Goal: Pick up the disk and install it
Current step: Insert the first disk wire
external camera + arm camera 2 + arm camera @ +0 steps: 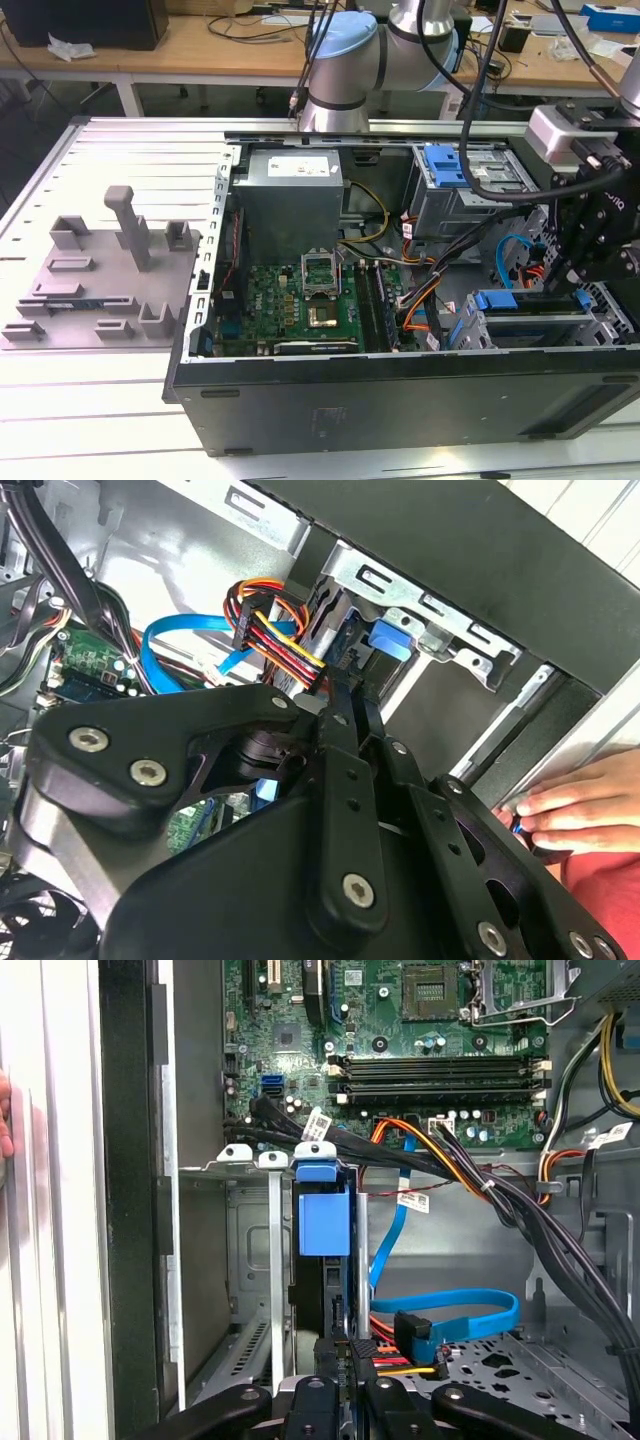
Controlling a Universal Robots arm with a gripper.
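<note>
- An open computer case (pixel 400 395) lies on its side on a pale slatted table (pixel 140 150).
- Inside it, a green motherboard (pixel 300 305) sits below a grey power supply (pixel 292 190).
- A drive cage (pixel 470 195) with a blue part on top is near the far wall.
- The black gripper (pixel 590 235) hangs over the drive bays with blue frames (pixel 545 310) at the exterior view's right; its fingers are visible.
- A grey plastic fixture (pixel 100 285) stands on the table at the exterior view's left.
- Wooden desks (pixel 200 45) are behind.
</note>
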